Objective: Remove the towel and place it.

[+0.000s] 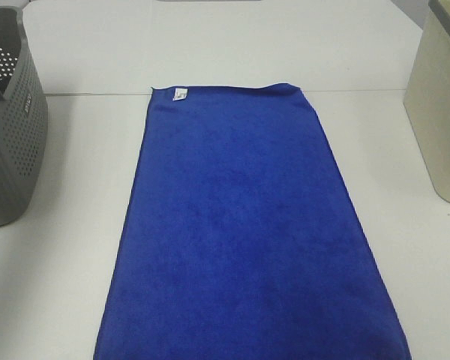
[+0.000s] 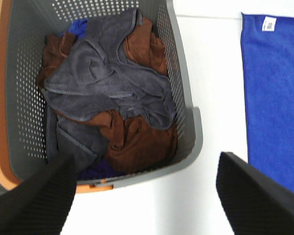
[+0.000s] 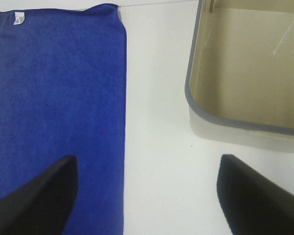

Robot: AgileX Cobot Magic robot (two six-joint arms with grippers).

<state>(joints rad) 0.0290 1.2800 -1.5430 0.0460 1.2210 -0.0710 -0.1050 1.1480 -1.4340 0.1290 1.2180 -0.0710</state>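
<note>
Lying flat and smoothed out on the white desk, the towel stretches from the near edge of the high view away to its small white tag at the far corner, so the laying-out looks done, or nearly so. Both sets of fingers stand wide and hold nothing: the left gripper hangs over the grey basket (still heaped with brown and grey cloths), the right gripper between towel and beige bin.
</note>
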